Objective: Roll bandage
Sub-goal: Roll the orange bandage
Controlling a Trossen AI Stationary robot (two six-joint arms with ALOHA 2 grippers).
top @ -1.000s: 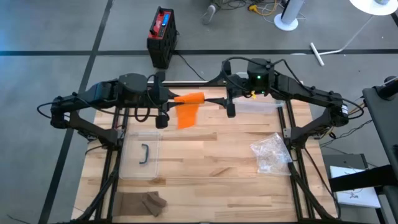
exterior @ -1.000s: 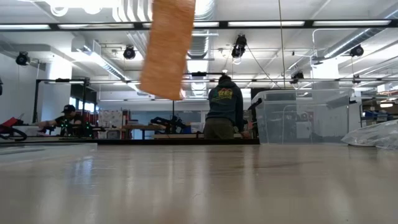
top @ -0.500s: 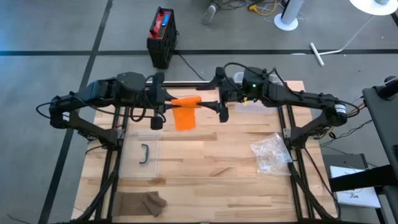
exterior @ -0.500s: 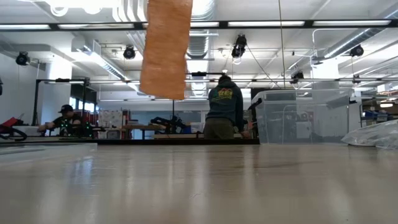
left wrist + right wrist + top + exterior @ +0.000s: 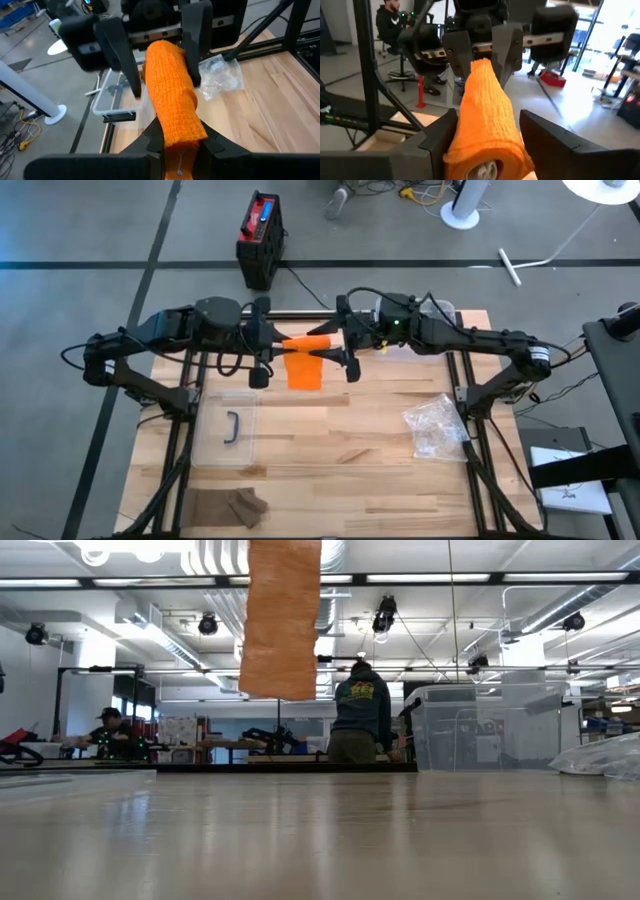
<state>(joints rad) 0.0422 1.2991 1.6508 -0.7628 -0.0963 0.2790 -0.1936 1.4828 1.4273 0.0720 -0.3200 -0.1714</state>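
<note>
At the far left of the wooden table (image 5: 380,470), the left gripper (image 5: 272,340) reaches inward, its fingers (image 5: 150,142) pressed tight on one end of the orange bandage (image 5: 303,352). That grip looks like an anchor, keeping the roll level above the table so it can be wound. The bandage sits in mid-air at the far middle of the table, between the two arms; its rolled part runs from one gripper to the other, and a loose tail hangs down from it, clear of the wood in the low view. To the right, the right gripper (image 5: 335,348) meets the roll's other end, fingers (image 5: 437,137) spread on either side of it, apparently not clamped yet. My guess is it is taking a fresh hold to turn the roll and take up the tail.
</note>
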